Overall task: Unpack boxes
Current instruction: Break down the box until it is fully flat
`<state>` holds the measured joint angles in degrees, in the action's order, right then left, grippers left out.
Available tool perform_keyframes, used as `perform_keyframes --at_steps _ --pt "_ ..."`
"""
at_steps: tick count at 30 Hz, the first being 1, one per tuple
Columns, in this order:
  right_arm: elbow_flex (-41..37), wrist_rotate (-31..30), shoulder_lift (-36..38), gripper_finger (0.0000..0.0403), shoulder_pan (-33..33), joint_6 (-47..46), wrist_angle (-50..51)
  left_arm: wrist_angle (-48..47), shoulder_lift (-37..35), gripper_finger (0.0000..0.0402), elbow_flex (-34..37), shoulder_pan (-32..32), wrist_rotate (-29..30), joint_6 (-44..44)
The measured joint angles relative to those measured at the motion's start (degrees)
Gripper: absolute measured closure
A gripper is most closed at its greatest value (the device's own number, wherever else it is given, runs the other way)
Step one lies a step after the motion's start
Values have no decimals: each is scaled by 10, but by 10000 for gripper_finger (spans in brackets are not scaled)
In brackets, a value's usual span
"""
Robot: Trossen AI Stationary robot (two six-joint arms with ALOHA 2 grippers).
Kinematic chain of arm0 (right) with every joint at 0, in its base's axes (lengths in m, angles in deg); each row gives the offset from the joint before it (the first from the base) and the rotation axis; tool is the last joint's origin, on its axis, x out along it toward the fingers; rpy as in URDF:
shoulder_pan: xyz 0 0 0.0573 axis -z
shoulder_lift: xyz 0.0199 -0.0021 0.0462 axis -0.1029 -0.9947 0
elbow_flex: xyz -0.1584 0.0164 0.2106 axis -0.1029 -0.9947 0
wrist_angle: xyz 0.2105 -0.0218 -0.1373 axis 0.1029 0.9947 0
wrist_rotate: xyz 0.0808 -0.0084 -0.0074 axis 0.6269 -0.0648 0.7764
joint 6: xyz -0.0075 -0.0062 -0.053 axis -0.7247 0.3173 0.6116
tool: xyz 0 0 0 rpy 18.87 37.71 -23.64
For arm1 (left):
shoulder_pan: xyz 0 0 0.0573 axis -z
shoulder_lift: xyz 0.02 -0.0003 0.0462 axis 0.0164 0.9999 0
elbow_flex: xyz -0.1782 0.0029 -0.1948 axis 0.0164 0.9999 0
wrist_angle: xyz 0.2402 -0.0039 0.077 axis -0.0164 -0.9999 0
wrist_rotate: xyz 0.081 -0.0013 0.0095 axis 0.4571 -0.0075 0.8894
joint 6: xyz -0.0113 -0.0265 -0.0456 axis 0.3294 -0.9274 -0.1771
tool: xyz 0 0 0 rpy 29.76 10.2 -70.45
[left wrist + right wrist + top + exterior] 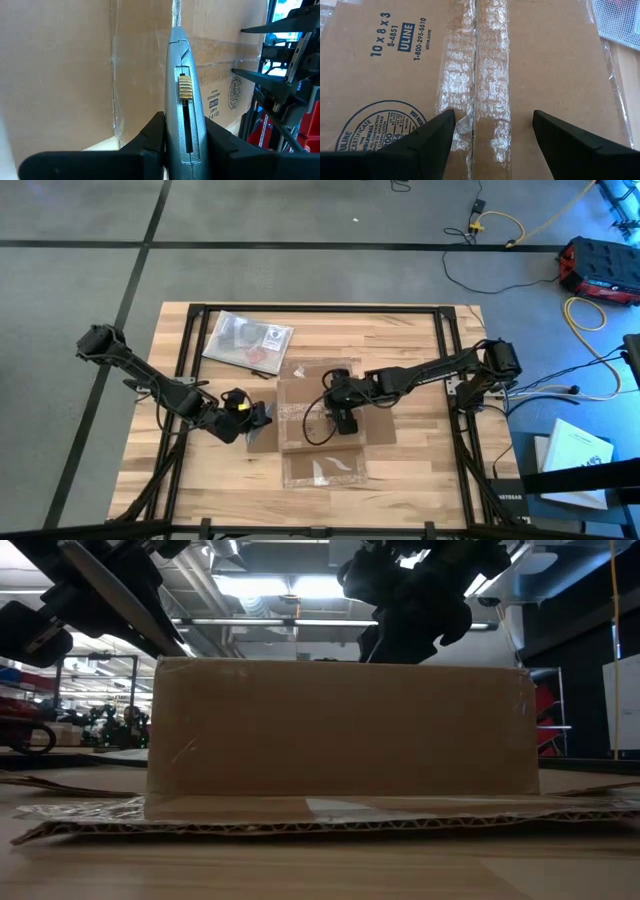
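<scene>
Overhead, right gripper (492,135) spread above crinkly-taped cardboard box (318,416); left gripper (184,150) pinches grey knife (184,90)

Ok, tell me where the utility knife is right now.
The grey utility knife is clamped in the left hand, at the left side of the cardboard box in the high view, opposite the right hand over the box top.

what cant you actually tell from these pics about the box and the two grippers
- Box contents: its top flaps lie together under tape in the right wrist view; nothing inside shows.
- Blade of the grey utility knife in the left gripper: its tip runs against the cardboard in the left wrist view, so any cut is hidden.
- Right gripper contact with the box: fingers spread over the taped seam; touching or hovering is unclear.
- Plastic bag contents: too small in the high view.
</scene>
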<state>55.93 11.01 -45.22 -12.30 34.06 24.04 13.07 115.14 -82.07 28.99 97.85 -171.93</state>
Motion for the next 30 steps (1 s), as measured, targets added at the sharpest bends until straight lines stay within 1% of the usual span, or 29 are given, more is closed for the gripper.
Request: perform_keyframes --at_steps 6,23,30 --pt "0 0 0 146 0 0 0 2 0 343 0 0 -16 12" --pt "0 0 0 146 0 -9 0 13 9 343 0 0 -37 15" --pt "0 8 0 146 0 -36 0 15 9 343 0 0 -55 17"
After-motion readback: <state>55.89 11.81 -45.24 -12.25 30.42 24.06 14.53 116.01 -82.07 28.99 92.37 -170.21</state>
